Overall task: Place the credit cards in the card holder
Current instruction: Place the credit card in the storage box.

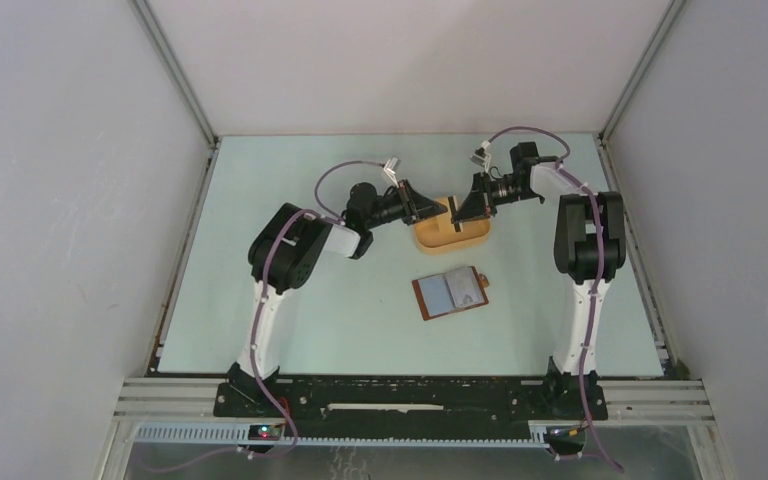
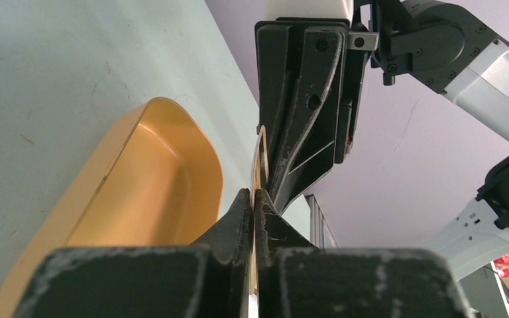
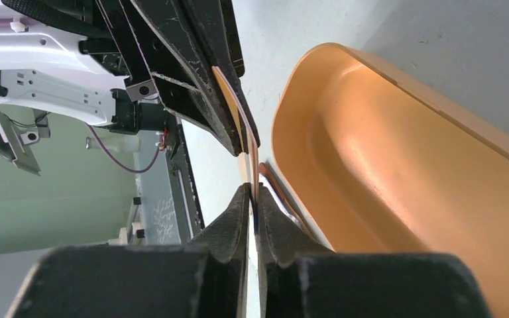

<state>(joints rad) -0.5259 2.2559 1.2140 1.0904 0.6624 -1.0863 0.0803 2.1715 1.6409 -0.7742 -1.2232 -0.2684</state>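
A thin credit card (image 2: 259, 159), seen edge-on, is pinched at one end by the closed left fingers (image 2: 235, 218). Its opposite end is gripped by the right fingers (image 3: 235, 213), likewise closed on it. The card is held over the orange tray (image 1: 452, 240). The card holder (image 1: 450, 293) is laid open on the bench (image 1: 340, 320), nearer the arm bases and apart from the tray.

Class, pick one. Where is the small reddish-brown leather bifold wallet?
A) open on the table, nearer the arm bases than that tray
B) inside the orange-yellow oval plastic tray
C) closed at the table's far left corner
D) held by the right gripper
A: the reddish-brown leather wallet lies open on the pale table, on the near side of the orange-yellow oval tray.
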